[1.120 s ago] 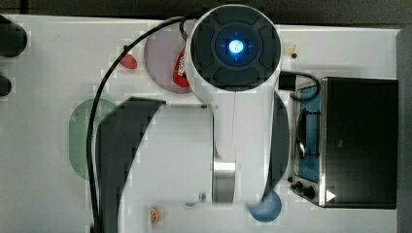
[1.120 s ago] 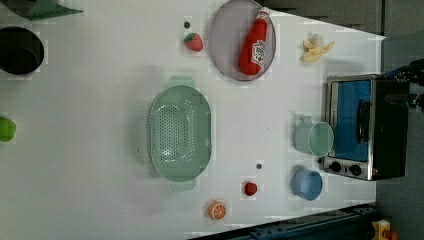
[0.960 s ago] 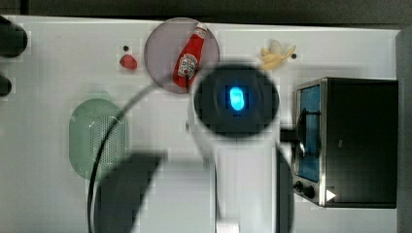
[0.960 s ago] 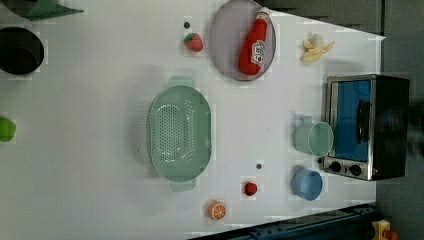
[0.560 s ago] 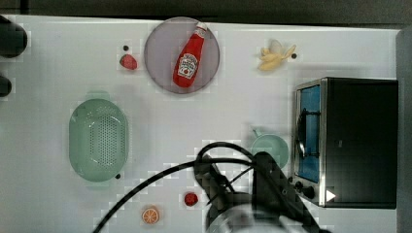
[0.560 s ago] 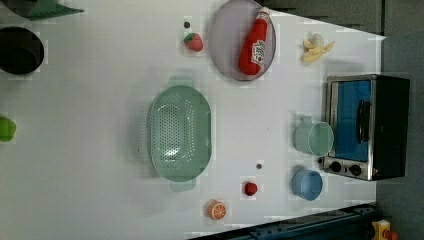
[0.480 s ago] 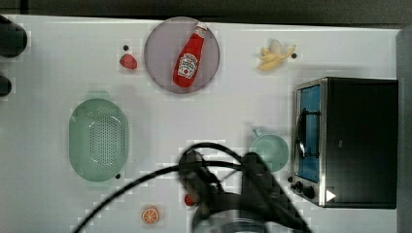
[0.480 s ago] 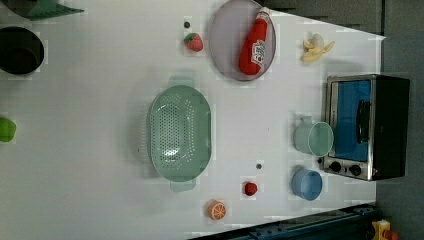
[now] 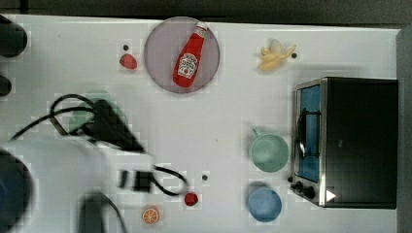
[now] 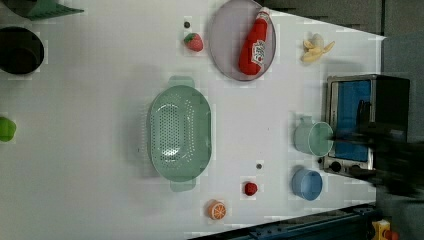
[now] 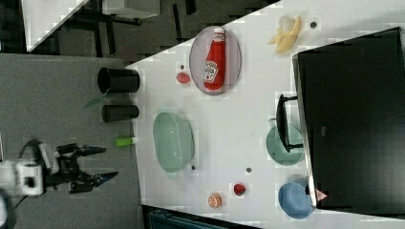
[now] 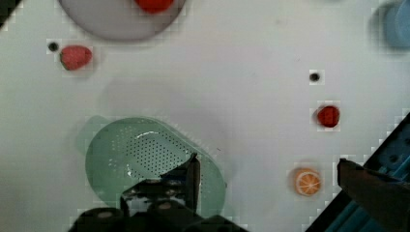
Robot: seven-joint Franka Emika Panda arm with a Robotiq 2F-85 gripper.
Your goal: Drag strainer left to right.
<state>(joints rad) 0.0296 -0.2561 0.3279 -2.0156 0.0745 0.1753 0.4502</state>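
the gripper (image 12: pixel 266 169) hangs above the strainer (image 10: pixel 180 133), jaws wide open and empty (first step); next go down and catch its rim.

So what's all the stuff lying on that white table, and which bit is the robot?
strainer: one, pale green, mid-table
plate: one, grey, holding the ketchup bottle
ketchup bottle: one, red, lying on the plate
strawberry: one, red, beside the plate
banana: one, yellow, peeled, above the toaster oven in the left view
toaster oven: one, black
mug: one, mint green, by the oven
bowl: one, blue
orange half: one
small red fruit: one
gripper: one, black, open above the strainer
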